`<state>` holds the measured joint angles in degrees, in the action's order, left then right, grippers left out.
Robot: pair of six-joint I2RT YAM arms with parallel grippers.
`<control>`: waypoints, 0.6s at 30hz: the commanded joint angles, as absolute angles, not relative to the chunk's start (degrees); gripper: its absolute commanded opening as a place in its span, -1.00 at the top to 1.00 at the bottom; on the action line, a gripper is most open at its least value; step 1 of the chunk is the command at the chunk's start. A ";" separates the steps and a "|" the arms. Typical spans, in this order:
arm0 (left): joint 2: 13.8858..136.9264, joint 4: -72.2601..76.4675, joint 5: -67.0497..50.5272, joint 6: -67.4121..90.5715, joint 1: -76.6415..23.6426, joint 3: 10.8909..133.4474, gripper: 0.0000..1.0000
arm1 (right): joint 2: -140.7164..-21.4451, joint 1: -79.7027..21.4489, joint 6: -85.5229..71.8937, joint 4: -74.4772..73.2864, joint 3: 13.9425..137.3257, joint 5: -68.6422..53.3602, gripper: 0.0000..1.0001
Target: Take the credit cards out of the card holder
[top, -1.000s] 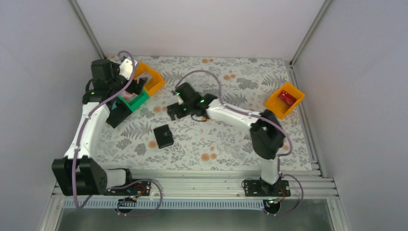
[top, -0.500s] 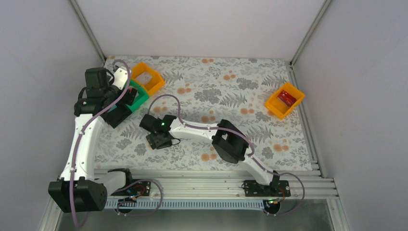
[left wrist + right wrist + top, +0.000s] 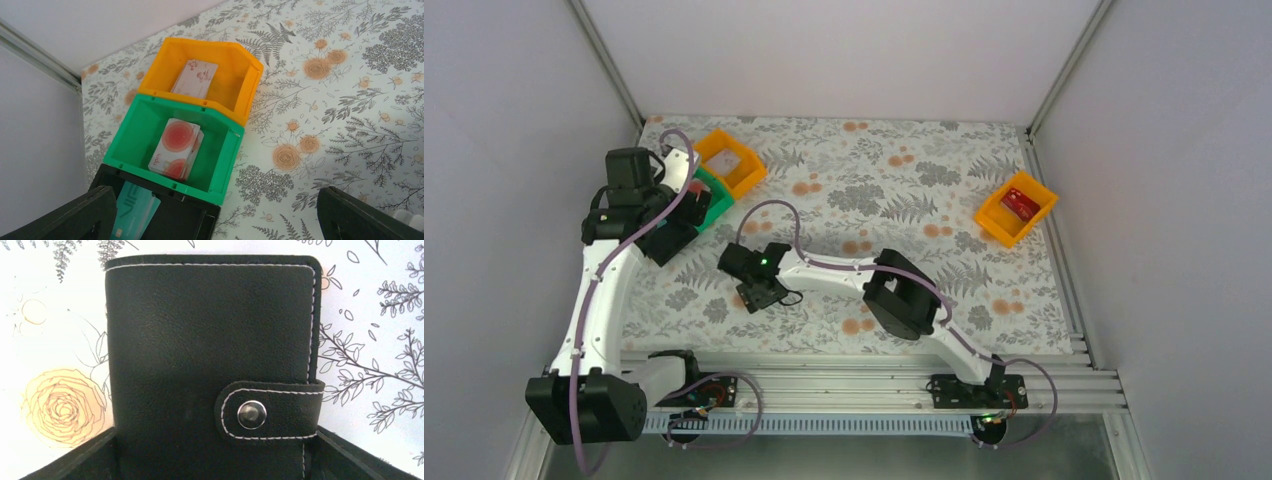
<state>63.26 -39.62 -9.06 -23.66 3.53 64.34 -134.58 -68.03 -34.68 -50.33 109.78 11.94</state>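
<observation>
While card holder [image 3: 210, 350] lies closed between spread-wide R gripper [image 3: 216, 445] fingers, wrist cam shows snap tab [image 3: 270, 412]; top cam doesn't. L gripper [image 3: 216, 210] likewise spread, far from card holder.

The black, white-stitched card holder [image 3: 210, 340] lies flat and closed, tab [image 3: 270, 412] snapped, near left of centre. A teal credit card [image 3: 134, 214] sits in the far-left black bin [image 3: 185, 221], a red credit card [image 3: 1021, 204] in the far-right orange bin [image 3: 995, 224].
</observation>
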 commanded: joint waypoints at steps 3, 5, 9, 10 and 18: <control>63.47 -40.27 -9.63 -22.63 3.70 64.53 -1.00 | -132.82 -66.81 -34.01 -50.71 105.64 12.47 -0.52; 63.72 -40.18 -9.61 -22.57 3.75 64.62 -1.00 | -132.39 -66.64 -33.71 -50.44 105.73 12.73 -0.46; 64.57 -40.64 -10.24 -22.41 3.72 65.43 -1.00 | -130.16 -66.05 -33.12 -48.96 105.48 13.09 -0.40; 64.76 -40.92 -10.52 -22.35 3.77 65.82 -1.00 | -128.96 -65.89 -32.81 -48.37 105.36 13.49 -0.39; 67.26 -45.94 -19.09 -20.01 3.69 75.50 -1.00 | -113.40 -64.58 -28.37 -36.27 102.01 22.17 -0.36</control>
<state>66.63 -42.89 -12.45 -22.46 3.53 68.69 -124.42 -65.54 -31.33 -45.32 102.10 14.63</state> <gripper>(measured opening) 0.998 0.686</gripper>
